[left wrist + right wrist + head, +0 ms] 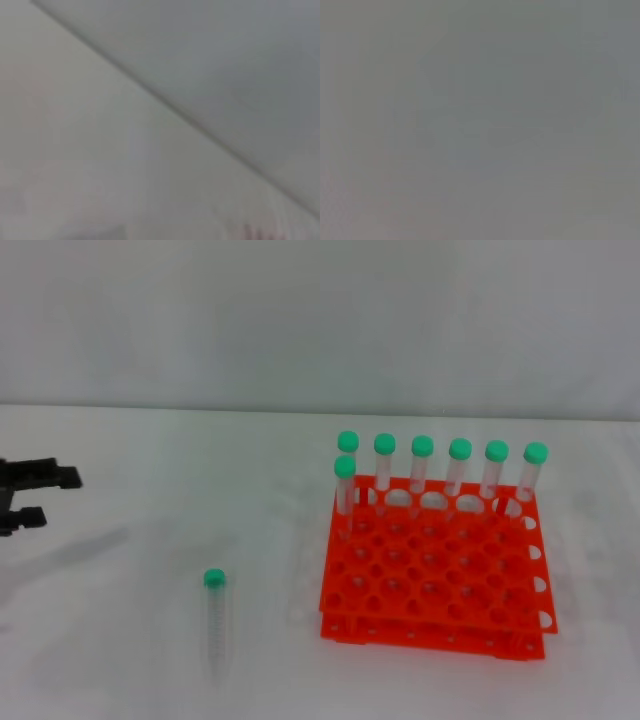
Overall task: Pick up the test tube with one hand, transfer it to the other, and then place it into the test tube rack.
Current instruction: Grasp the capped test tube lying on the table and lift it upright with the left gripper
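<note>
Orange rack (435, 575) on the white table (150, 470) holds seven green-capped tubes (460, 468), upright: six in the back row, one just ahead at its left end. Loose test tube (215, 615) lies flat left of the rack, apart from it, cap pointing away from the robot (long axis near-to-far). Left gripper (25, 497) at the left edge, fingers spread, empty. Right gripper not visible.

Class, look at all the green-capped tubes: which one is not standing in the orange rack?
The test tube lying alone on the table, to the left of the test tube rack; the other seven tubes stand upright in it.
</note>
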{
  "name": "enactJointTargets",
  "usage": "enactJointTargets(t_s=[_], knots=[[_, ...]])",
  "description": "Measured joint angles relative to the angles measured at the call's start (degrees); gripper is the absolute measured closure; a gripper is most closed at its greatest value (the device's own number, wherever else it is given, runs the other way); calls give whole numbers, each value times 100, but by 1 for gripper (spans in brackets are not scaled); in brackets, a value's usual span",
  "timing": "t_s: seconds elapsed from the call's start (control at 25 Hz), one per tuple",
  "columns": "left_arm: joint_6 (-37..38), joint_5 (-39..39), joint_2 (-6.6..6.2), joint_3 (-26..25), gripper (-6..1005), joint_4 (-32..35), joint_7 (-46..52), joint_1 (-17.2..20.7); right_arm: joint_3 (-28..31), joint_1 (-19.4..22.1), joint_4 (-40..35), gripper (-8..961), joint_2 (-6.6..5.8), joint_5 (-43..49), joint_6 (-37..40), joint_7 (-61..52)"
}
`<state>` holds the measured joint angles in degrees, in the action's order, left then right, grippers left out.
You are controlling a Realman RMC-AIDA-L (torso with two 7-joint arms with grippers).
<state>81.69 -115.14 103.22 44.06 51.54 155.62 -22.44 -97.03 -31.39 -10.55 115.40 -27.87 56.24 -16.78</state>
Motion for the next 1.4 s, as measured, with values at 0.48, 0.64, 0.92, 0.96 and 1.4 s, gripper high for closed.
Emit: enactJointTargets(t_s=[0.48,0.64,0.92,0.96,1.4], knots=[[1817,-1767,-436,40,124,-22,1473,-1786,-1,-58,0,158,0,-30,1,0],[2358,-1997,-467,111,124,-292,1650,-2210,0,-60,0,157,0,-35,1,0],[2776,-2408,-385,455,124,-885,1675,-2675,0,-131,-16,158,-12,-32,131,0],[2770,-2449,-355,470,123,-949,1675,-2675,-4,-161,-9,158,-8,-27,153,0],[2135,-2998,-105,481,124,-1237,1681,-2596,-37,-154,6,158,0,10,191,0]])
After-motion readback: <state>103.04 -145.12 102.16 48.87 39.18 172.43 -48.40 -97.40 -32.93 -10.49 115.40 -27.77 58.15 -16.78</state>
